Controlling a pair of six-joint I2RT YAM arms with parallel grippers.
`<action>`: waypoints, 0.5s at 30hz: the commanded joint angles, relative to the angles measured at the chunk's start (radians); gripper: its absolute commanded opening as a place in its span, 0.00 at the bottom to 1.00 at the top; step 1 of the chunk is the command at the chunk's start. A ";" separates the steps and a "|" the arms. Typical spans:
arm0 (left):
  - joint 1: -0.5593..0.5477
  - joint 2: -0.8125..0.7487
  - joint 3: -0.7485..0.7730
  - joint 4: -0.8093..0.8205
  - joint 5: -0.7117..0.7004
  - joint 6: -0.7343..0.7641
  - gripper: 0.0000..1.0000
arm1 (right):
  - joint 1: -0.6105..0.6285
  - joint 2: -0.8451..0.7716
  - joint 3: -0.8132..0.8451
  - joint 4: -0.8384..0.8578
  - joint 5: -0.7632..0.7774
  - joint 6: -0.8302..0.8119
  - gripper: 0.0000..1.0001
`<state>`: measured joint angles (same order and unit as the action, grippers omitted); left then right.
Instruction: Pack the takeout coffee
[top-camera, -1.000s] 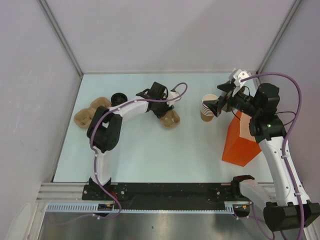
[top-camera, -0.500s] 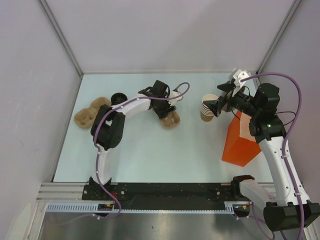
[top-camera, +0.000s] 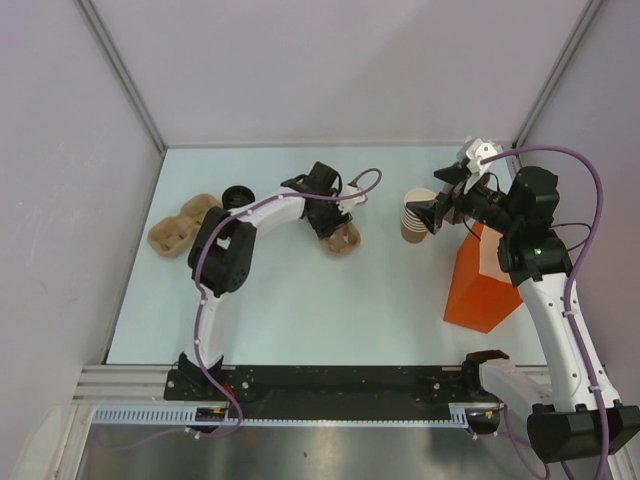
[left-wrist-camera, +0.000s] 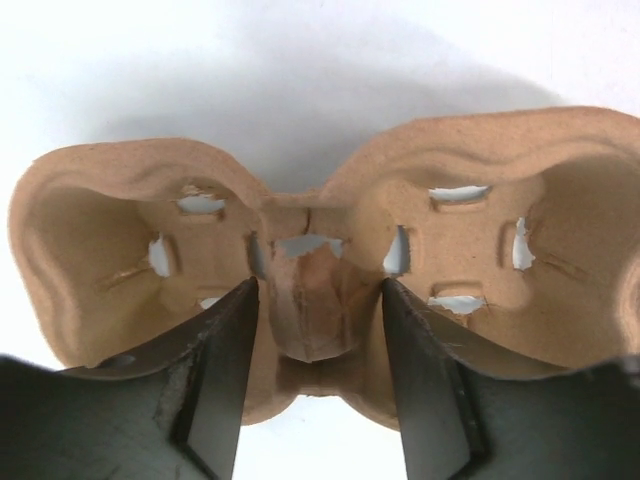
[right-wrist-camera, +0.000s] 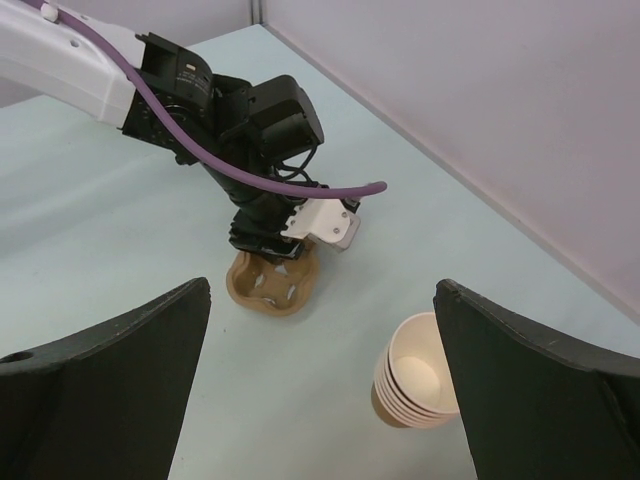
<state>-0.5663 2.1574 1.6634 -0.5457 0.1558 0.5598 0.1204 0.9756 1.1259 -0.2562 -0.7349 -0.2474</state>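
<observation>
A round black lid (top-camera: 237, 195) lies at the back left of the table. No single tan cup shows apart from the stack of tan cups (top-camera: 414, 216), which also shows in the right wrist view (right-wrist-camera: 415, 385). My left gripper (top-camera: 327, 208) is down on a brown pulp cup carrier (top-camera: 342, 238). In the left wrist view its jaws (left-wrist-camera: 318, 292) are closed in on the carrier's middle ridge (left-wrist-camera: 312, 310). My right gripper (top-camera: 433, 212) is open and empty just right of and above the stack, its jaws wide apart (right-wrist-camera: 322, 295).
A second pulp carrier (top-camera: 180, 226) lies at the far left. An orange bag (top-camera: 484, 284) stands at the right under my right arm. Grey walls close in the back and both sides.
The left arm's elbow has swung to the right while its gripper stayed on the carrier. The right arm has not moved.
</observation>
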 joint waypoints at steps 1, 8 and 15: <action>0.002 0.019 0.052 -0.017 0.040 0.044 0.54 | 0.004 -0.018 -0.003 0.032 -0.009 -0.012 1.00; 0.002 0.001 0.075 -0.056 0.096 0.100 0.38 | 0.007 -0.015 -0.003 0.029 -0.006 -0.015 1.00; -0.021 -0.090 0.010 -0.093 0.168 0.209 0.41 | 0.012 -0.015 -0.003 0.029 -0.008 -0.015 1.00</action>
<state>-0.5667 2.1670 1.7031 -0.6037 0.2474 0.6701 0.1253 0.9756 1.1259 -0.2562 -0.7349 -0.2485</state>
